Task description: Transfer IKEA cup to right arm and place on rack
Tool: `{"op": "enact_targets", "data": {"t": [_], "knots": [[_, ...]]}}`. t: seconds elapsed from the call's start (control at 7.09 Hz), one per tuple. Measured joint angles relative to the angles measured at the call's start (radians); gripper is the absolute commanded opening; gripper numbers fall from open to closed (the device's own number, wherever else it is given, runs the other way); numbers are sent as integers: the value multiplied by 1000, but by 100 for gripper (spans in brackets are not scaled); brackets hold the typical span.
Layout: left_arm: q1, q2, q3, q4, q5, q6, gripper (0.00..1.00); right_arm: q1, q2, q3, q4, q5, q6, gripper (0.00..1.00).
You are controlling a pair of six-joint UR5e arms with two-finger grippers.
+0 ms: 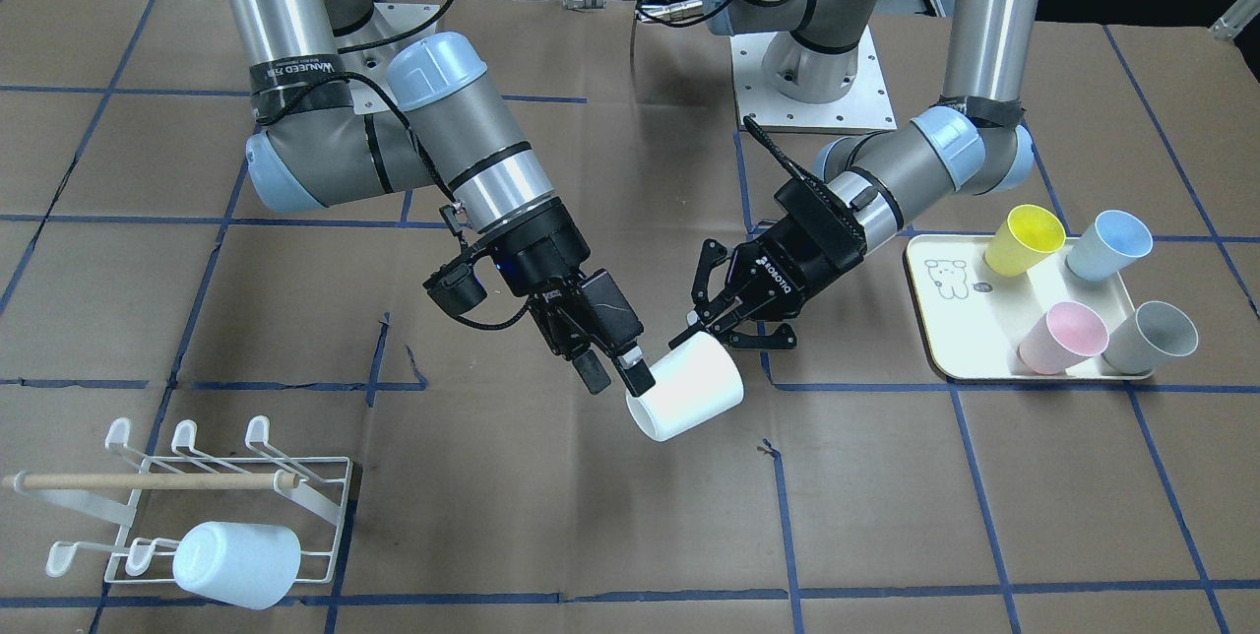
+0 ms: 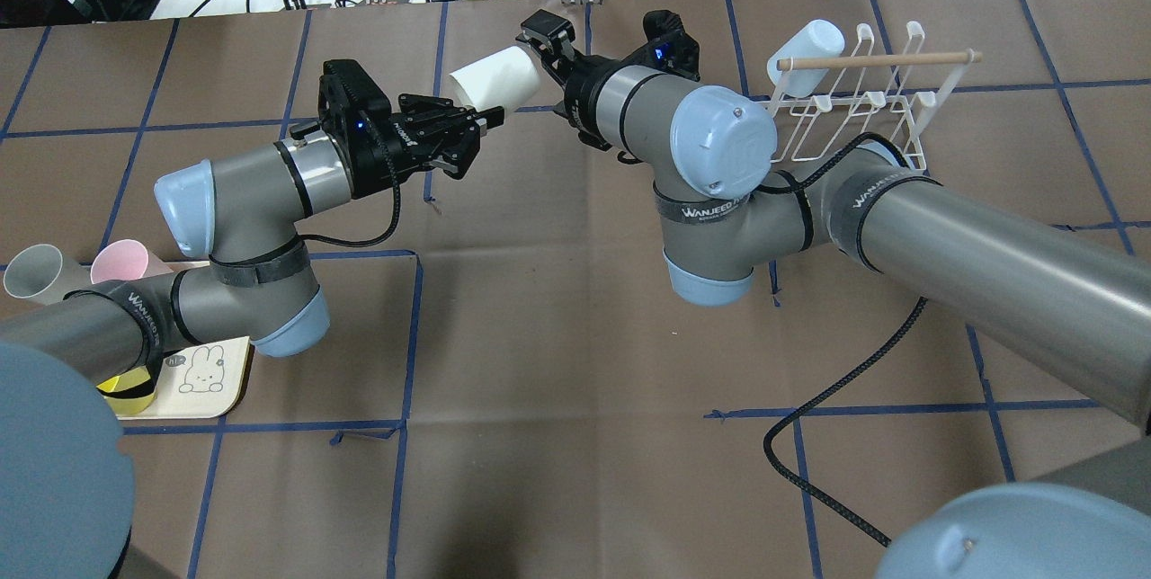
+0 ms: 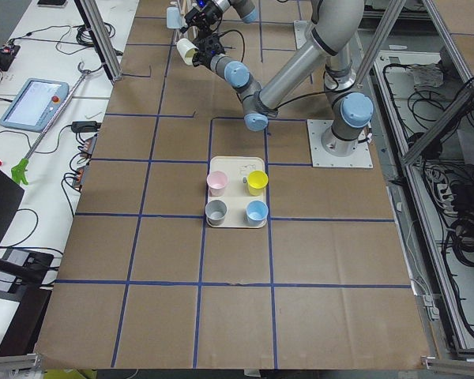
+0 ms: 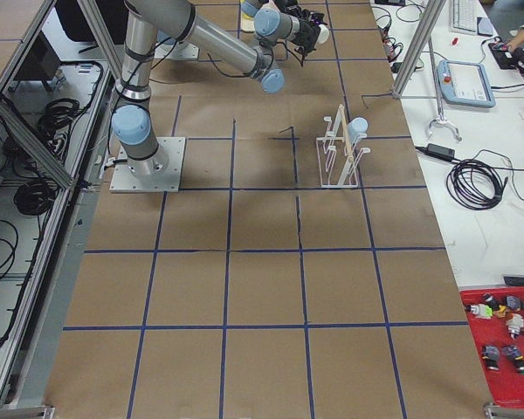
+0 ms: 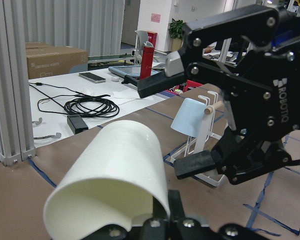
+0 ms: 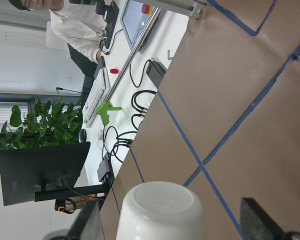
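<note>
Robotics laboratory. Right arm [image 1: 463, 122] and left arm [image 1: 906, 161], industrial and jointed, bolted through white base plates [image 1: 763, 112] to a table [image 1: 591, 536] papered in brown cardboard and gridded with blue tape. Along the far edge, aluminium framing [image 5: 10, 80], coiled black cables [image 5: 87, 106] and a teach pendant [image 3: 33, 103]. Off to the right, a red bin [image 4: 498, 388] of small parts. Beyond the table, cardboard boxes [image 5: 55, 60], a leafy plant [image 6: 45, 125], a dark monitor [image 6: 40, 172] and an operator [image 6: 77, 25] in a white shirt.
</note>
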Motion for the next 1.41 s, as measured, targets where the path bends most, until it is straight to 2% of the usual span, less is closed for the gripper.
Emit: {"op": "enact_targets", "data": {"t": [0.71, 1.13, 1.27, 1.41], "knots": [[0, -3, 0, 2, 1, 0, 4, 32, 21, -10, 3, -3, 67, 99], [0, -3, 0, 2, 2, 0, 4, 53, 59, -51, 4, -3, 93, 99], [0, -3, 0, 2, 2, 0, 4, 57, 73, -68, 4, -5, 96, 94], [0, -3, 0, 2, 2, 0, 4, 61, 80, -79, 4, -12, 97, 77]]}}
